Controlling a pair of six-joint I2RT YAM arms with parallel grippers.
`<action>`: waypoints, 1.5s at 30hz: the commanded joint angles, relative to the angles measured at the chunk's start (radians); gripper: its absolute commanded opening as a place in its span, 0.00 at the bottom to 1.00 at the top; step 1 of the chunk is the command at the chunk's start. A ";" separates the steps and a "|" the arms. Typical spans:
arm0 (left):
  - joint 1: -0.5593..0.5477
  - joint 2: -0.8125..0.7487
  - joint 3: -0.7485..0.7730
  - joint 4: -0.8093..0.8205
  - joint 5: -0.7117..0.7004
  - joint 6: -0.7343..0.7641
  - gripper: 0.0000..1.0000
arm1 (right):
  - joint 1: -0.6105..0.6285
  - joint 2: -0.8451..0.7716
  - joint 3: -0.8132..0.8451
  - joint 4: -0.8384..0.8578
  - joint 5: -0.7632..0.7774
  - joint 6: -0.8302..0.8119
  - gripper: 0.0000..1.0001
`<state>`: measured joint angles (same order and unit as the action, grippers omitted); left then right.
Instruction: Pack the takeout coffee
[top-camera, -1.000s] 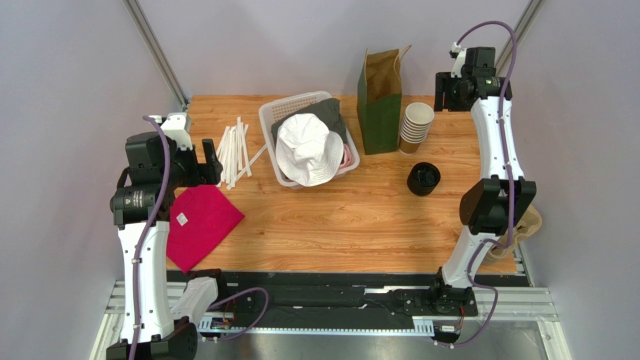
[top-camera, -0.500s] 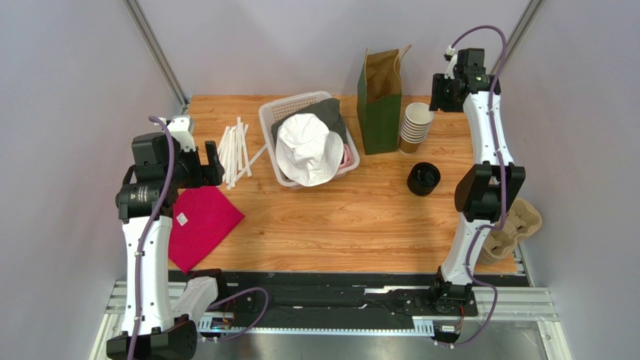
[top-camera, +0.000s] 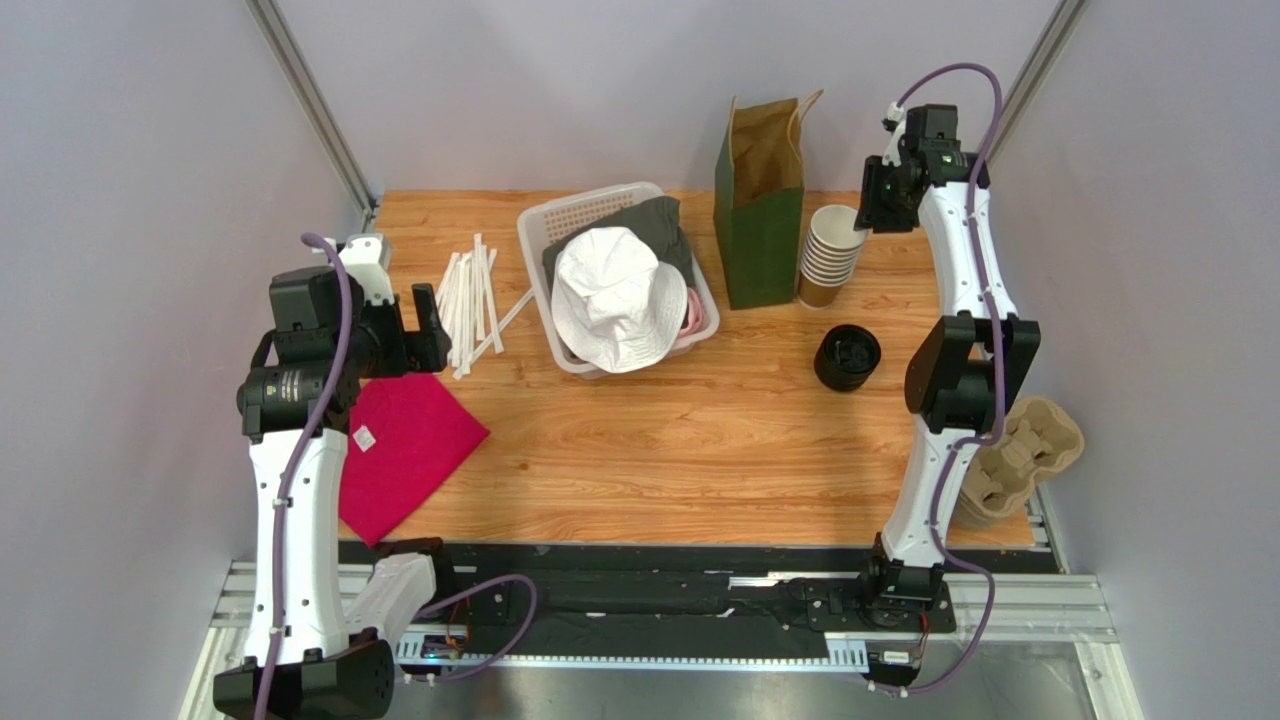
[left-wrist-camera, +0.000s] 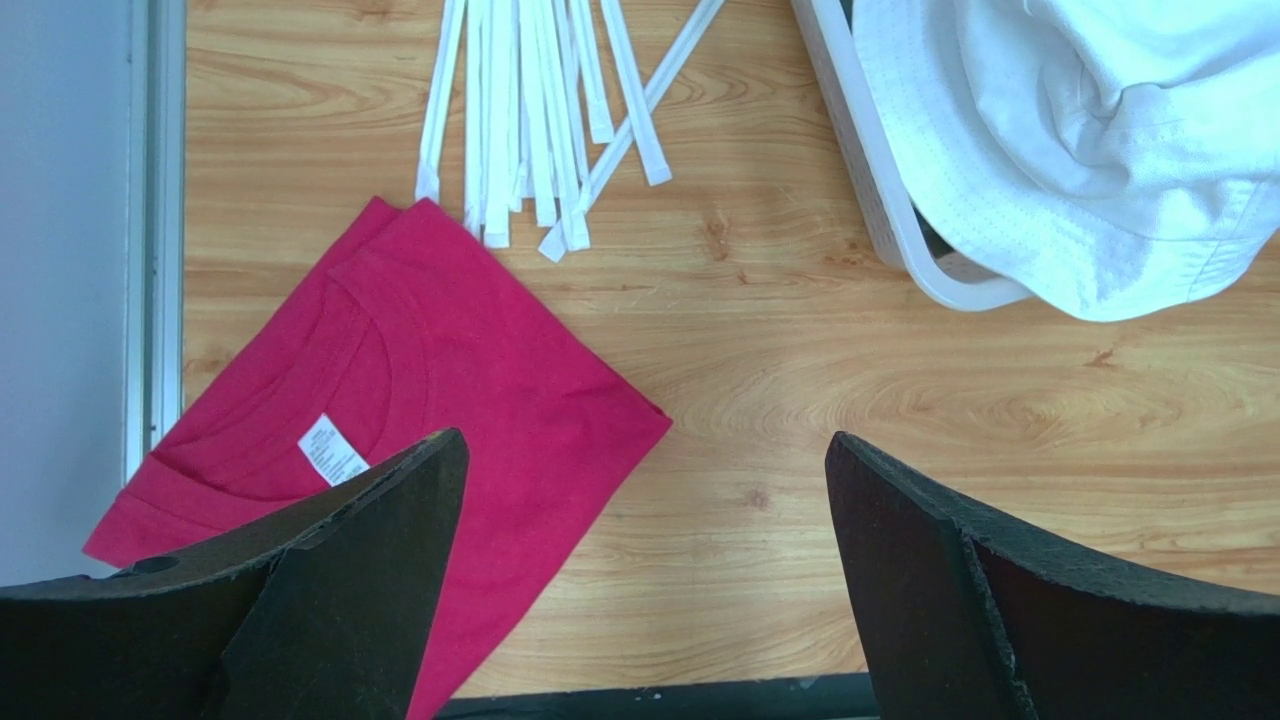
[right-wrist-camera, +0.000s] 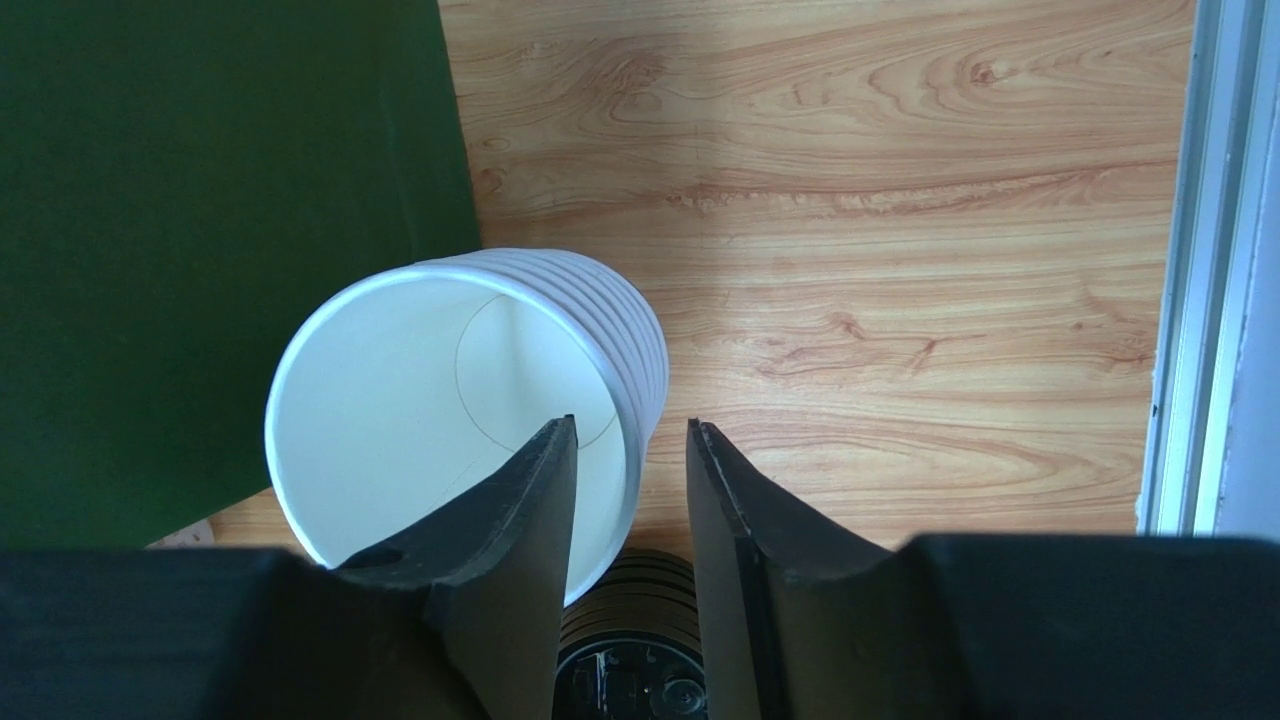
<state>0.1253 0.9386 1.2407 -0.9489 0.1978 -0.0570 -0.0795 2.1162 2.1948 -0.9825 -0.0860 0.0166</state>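
Note:
No takeout coffee with a lid on it is in view. A stack of lidless brown cups (top-camera: 831, 252) stands right of the green paper bag (top-camera: 760, 195), white inside (right-wrist-camera: 451, 390). My right gripper (top-camera: 875, 198) hangs over the stack's right rim. Its jaws (right-wrist-camera: 631, 428) are narrow but apart: one finger over the top cup's mouth, the other outside the wall, nothing gripped. A pile of black lids (top-camera: 848, 357) sits nearer, and in the right wrist view the lids (right-wrist-camera: 639, 638) show below the fingers. My left gripper (left-wrist-camera: 643, 438) stands wide open and empty over bare wood beside a pink shirt (left-wrist-camera: 391, 390).
A white basket (top-camera: 538, 228) holding a white hat (top-camera: 616, 297) stands mid-table. Wrapped straws (top-camera: 473, 293) lie left of it. The pink shirt (top-camera: 398, 443) lies at the front left. A pulp cup carrier (top-camera: 1025, 450) sits at the right edge. The bag stands open and upright.
My right gripper has moved lower and slightly left, over the cup stack's rim, and its jaws have narrowed. The left arm has barely shifted.

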 joint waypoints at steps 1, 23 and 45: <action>0.000 -0.003 -0.010 0.032 0.002 -0.018 0.98 | -0.014 0.010 0.052 0.022 -0.021 0.032 0.31; 0.002 0.005 -0.015 0.038 0.005 -0.026 0.98 | -0.046 -0.059 0.095 0.001 -0.083 0.086 0.00; 0.000 0.034 0.057 0.055 0.041 -0.017 0.99 | -0.132 -0.370 0.103 0.042 -0.372 0.076 0.00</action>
<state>0.1253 0.9722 1.2373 -0.9375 0.2081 -0.0772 -0.2085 1.8900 2.2658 -0.9874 -0.3111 0.1036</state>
